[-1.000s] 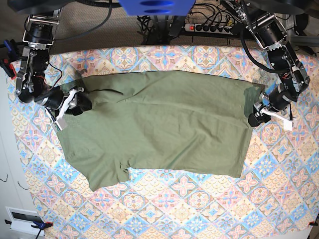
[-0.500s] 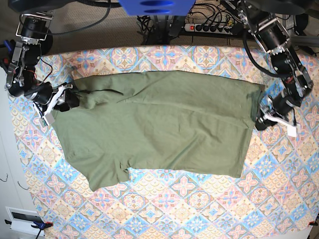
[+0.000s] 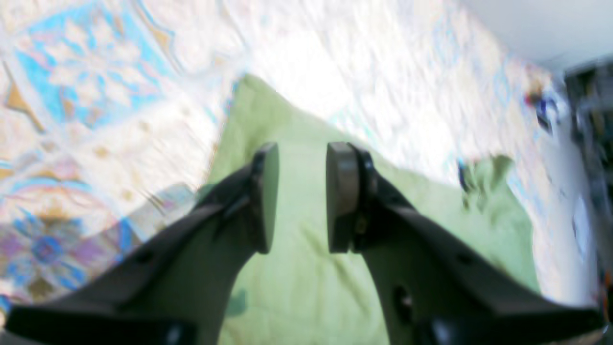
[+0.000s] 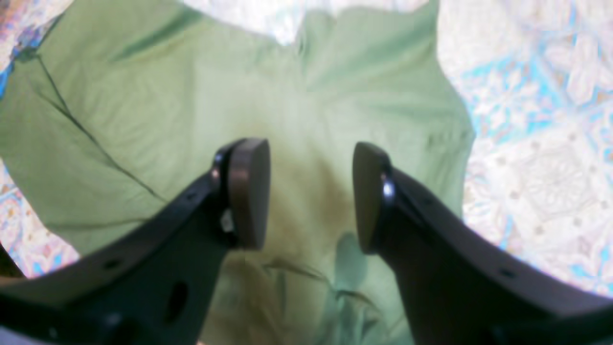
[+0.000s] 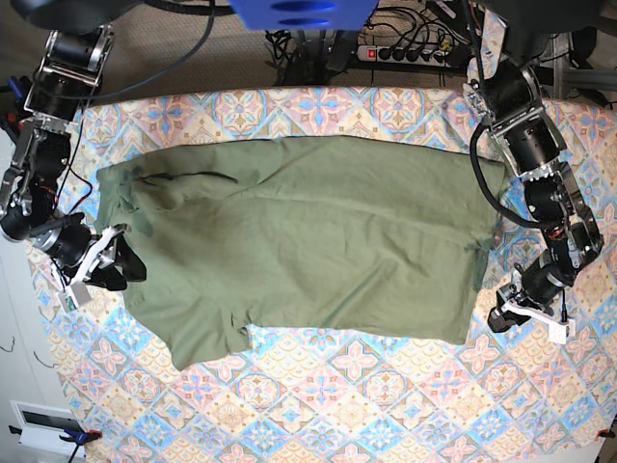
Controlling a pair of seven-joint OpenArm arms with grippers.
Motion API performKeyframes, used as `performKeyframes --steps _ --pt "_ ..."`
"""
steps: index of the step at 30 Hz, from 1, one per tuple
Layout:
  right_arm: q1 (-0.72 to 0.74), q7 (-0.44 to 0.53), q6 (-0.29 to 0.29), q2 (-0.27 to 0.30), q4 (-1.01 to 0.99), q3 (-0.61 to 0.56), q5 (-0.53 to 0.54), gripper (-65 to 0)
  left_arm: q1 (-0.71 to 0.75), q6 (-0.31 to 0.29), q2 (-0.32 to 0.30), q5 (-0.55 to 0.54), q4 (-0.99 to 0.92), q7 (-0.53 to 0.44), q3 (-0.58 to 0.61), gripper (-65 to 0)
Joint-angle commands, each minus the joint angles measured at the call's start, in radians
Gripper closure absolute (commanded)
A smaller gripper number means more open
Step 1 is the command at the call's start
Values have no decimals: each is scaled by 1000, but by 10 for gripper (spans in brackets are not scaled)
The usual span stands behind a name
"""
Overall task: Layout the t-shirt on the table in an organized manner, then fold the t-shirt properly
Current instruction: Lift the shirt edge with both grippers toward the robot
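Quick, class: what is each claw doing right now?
Left claw: open, empty, above the olive-green cotton t-shirt.
Right claw: open, empty, above the same shirt.

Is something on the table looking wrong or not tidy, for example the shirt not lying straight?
The t-shirt lies spread on the table but not neatly: it sits askew to the table edges, its lower-left corner hangs lower with a small notch in the edge, and the upper-left part near the sleeve is bunched and creased. Nothing looks spilled or damaged.
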Motion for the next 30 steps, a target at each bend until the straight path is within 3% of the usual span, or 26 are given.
performKeyframes --steps 1,4,7,11,15,17,20,24,26,30 --pt "29 4 3 21 -8 4 -27 -271 -29 -8 -13 -16 -7 -15 32 -157" --pt "39 -25 3 21 -11 -34 -114 -271 -14 -11 -18 -21 5 -15 90 -157" --pt "26 -63 3 24 17 -47 -122 -271 80 -14 -21 -71 101 58 88 -157" --pt "-124 -94 3 26 123 62 -122 -273 245 -11 -47 -163 317 159 15 -157" --pt "-245 -109 3 21 222 150 -122 -275 368 -9 -41 -200 420 226 -143 -163" --pt "-291 -114 3 20 241 173 -120 -275 410 -8 -32 -223 444 259 -203 -200" --pt "-360 -114 3 17 245 188 -76 -276 496 -8 -7 -232 481 285 -275 -308" --pt "-394 -115 3 -29 241 211 1 -306 591 -8 27 -278 484 286 -356 -443" --pt "-400 -115 3 -37 239 211 2 -325 621 -8 46 -311 487 286 -370 -479" --pt "-457 -115 3 -63 239 214 5 -326 695 -8 76 -340 483 279 -373 -485"
